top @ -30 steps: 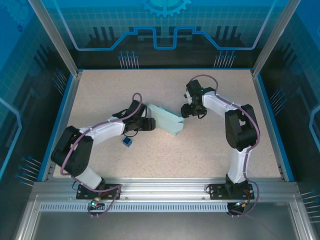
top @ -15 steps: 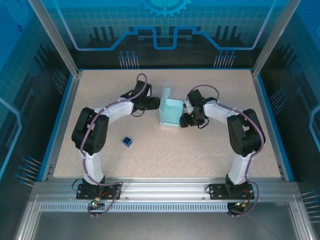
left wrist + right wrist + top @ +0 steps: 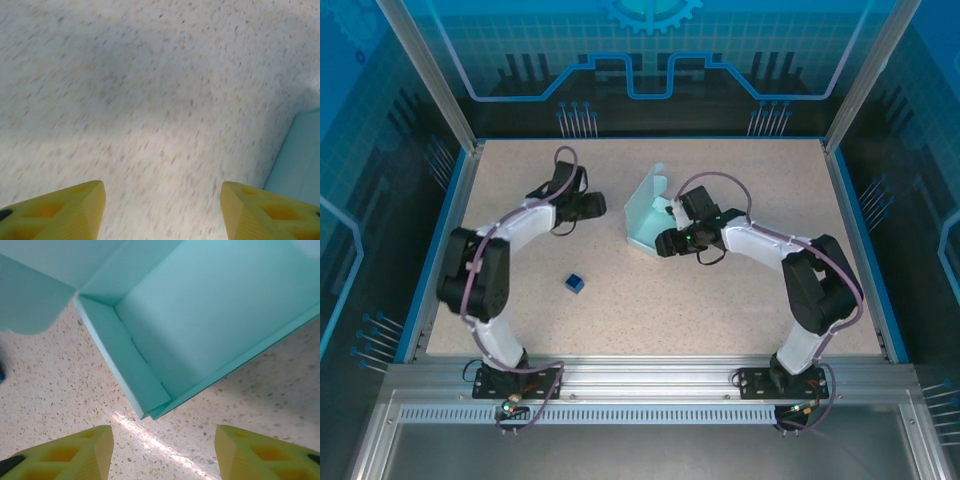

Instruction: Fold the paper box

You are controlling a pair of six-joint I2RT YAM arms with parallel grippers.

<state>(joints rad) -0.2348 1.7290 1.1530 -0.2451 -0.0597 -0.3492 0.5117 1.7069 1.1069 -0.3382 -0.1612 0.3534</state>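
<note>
The paper box (image 3: 646, 218) is pale blue card, partly folded, with walls raised and one flap standing at its left side. It rests mid-table. My left gripper (image 3: 594, 206) is to its left, a gap away, open over bare table (image 3: 150, 100); the box's edge (image 3: 300, 155) shows at the right of the left wrist view. My right gripper (image 3: 666, 242) sits at the box's near right corner, open. In the right wrist view its yellow fingers (image 3: 75, 452) straddle bare table just short of the box's corner (image 3: 150, 407), and the box's inside (image 3: 210, 315) faces the camera.
A tiny dark blue cube (image 3: 575, 284) lies on the speckled table (image 3: 720, 300) in front of the left arm. Blue rails (image 3: 440, 240) edge the table on both sides, with aluminium posts at the back corners.
My left gripper has drawn back to the left, away from the box. The right gripper slid left and nearer, to the box's corner. The box has turned and its flap stands differently.
</note>
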